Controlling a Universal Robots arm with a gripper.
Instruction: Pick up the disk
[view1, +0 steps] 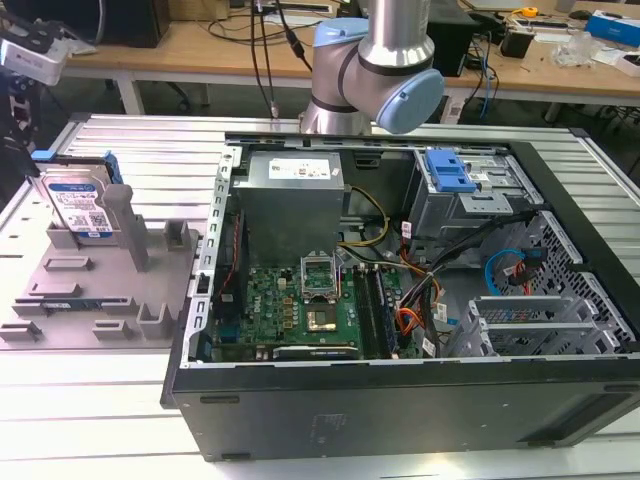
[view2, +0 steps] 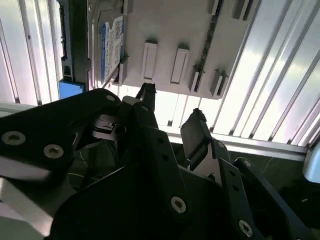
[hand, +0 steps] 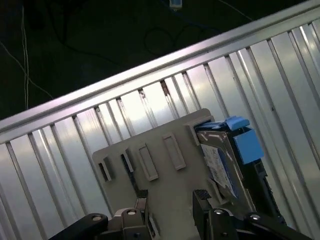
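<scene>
Black gripper (view2: 172, 107) hangs open with nothing in it, up in the air and apart from the disk (view2: 112, 45), which stands on its edge in the grey holder (view2: 200, 30) on the metal bench (view2: 280, 75), so the picking up is not yet done.

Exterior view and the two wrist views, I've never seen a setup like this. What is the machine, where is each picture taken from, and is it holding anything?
The grey and blue machine is a robot arm. The exterior view comes from a camera off the arm; both wrist views come from cameras riding near its wrist, looking past its black gripper. On the ribbed table sit an open computer case and a grey holder. The disk, silver with blue rails, stands upright in that holder. The gripper is open and holds nothing; it hangs over the holder, near the disk.
</scene>
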